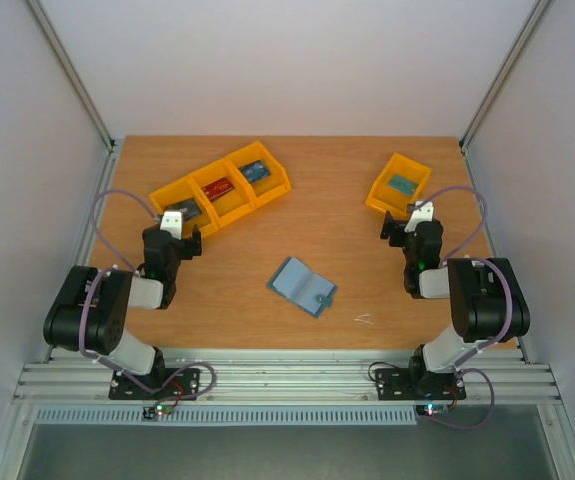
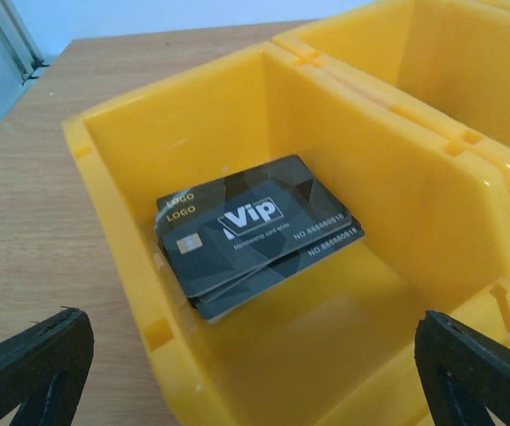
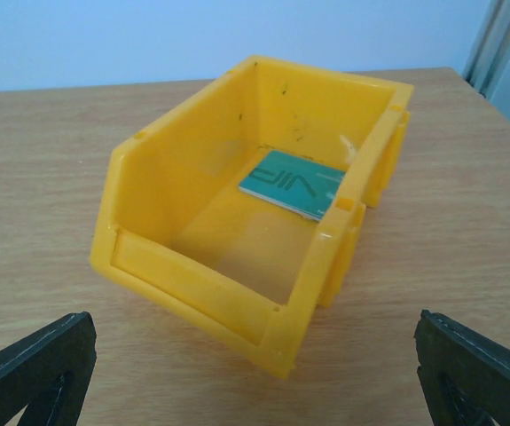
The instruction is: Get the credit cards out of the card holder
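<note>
The blue-teal card holder (image 1: 302, 287) lies open on the table between the arms; it is too small to tell what its pockets hold. A small stack of dark grey credit cards (image 2: 255, 231) lies in the nearest orange bin (image 2: 121, 222). In the top view, a red card (image 1: 219, 188) and a blue card (image 1: 255, 171) lie in the two bins joined to it. A teal card (image 3: 294, 182) lies in a separate bin (image 3: 192, 275) on the right. My left gripper (image 1: 174, 238) (image 2: 255, 390) is open and empty at the grey-card bin's near wall. My right gripper (image 1: 412, 224) (image 3: 255, 373) is open and empty just short of the single bin.
The three joined orange bins (image 1: 222, 185) stand at the back left and the single orange bin (image 1: 399, 183) at the back right. A small pale scrap (image 1: 363, 319) lies on the table near the front. White walls close in both sides of the table.
</note>
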Controlling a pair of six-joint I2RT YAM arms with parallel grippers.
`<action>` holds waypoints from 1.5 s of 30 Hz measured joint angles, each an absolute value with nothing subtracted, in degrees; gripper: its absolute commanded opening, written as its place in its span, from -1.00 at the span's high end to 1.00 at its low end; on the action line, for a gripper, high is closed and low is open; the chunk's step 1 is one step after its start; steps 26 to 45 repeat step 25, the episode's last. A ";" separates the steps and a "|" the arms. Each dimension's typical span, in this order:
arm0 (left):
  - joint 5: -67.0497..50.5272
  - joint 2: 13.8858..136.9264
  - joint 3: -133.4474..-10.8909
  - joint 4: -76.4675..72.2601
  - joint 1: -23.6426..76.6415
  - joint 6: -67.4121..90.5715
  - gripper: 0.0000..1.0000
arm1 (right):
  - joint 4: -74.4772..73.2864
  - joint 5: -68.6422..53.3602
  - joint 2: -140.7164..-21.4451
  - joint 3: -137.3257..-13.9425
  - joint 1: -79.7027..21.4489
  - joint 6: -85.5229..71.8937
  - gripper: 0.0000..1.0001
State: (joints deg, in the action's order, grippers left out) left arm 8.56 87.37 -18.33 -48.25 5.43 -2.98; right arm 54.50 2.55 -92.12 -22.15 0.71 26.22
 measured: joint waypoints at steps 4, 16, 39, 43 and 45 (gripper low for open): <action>9.87 88.23 -19.68 -48.23 5.41 -2.76 -0.99 | 50.59 1.58 -92.09 -23.86 0.86 26.24 -0.97; 12.75 88.23 -20.49 -48.27 5.43 -1.67 -0.99 | 47.11 1.19 -92.09 -23.86 1.04 26.24 -0.97; 13.39 88.23 -20.56 -48.27 5.41 -1.65 -0.99 | 46.94 1.19 -92.09 -23.86 1.04 26.24 -0.97; 13.39 88.23 -20.56 -48.27 5.41 -1.65 -0.99 | 46.94 1.19 -92.09 -23.86 1.04 26.24 -0.97; 13.39 88.23 -20.56 -48.27 5.41 -1.65 -0.99 | 46.94 1.19 -92.09 -23.86 1.04 26.24 -0.97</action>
